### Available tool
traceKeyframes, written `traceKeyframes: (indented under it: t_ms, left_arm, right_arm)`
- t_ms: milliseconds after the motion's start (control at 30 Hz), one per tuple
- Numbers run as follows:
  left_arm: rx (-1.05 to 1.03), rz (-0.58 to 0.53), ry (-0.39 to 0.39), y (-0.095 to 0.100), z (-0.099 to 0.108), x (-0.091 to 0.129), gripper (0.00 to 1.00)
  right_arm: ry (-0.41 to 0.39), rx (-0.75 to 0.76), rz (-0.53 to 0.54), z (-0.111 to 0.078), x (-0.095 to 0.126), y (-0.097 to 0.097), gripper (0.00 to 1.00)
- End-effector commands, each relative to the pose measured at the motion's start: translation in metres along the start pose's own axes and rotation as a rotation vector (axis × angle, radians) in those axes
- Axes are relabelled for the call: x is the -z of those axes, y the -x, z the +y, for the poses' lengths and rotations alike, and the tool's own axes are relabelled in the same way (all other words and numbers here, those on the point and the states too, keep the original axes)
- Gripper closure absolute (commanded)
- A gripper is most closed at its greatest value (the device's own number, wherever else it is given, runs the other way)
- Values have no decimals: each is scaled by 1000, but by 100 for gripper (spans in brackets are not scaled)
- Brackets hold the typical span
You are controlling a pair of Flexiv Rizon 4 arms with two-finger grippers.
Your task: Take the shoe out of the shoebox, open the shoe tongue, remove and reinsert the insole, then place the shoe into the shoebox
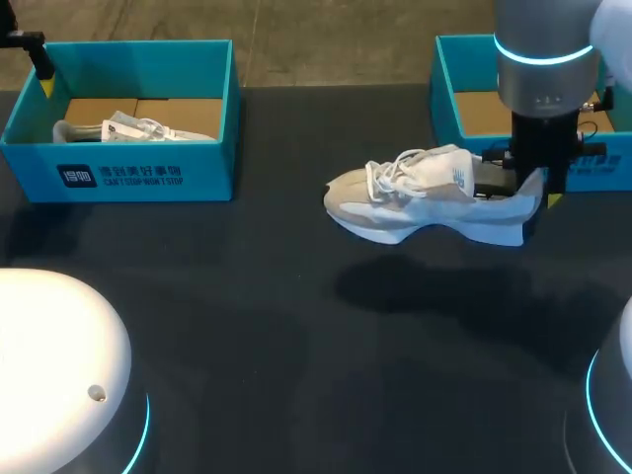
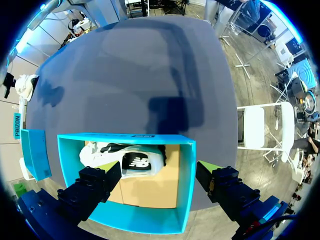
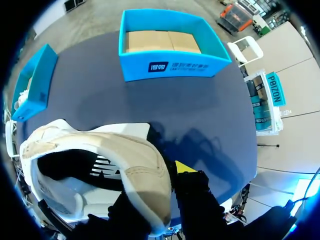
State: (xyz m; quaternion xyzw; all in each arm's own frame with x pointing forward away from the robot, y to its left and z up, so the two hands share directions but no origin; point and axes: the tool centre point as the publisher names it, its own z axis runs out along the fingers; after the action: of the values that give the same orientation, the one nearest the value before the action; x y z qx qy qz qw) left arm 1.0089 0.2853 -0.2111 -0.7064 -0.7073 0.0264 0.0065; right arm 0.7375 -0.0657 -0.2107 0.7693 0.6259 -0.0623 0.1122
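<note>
Right claw [image 1: 538, 193], clamped on the heel of the shoe [image 1: 415, 197], which is best lowered level onto the surface [image 1: 247, 326] toward 6 o'clock, sole down.

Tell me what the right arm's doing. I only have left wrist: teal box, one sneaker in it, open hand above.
Observer: The right hand is shut on the heel of a second white sneaker, toe pointing toward the left arm's side.
Operator: On the table or in the air?
Observer: In the air. The head view shows its shadow on the table below it, apart from the sole.
Operator: Is its box free?
Observer: Yes. The right shoebox shows only a bare cardboard floor, and it stands beyond the sneaker, farther from the robot.
</note>
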Motion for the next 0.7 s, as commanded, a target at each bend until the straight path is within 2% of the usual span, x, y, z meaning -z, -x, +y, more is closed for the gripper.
traceKeyframes:
  t_ms: [33,367,700]
  left_arm:
    - [0,2,3,0,-1,0,0]
    - [0,2,3,0,-1,0,0]
    - [0,2,3,0,-1,0,0]
  right_arm:
    - [4,2,-8,-12,-5,-13,100]
    - [21,45,22,-57,-17,-47,100]
    - [30,80,-5,-85,-22,-78,100]
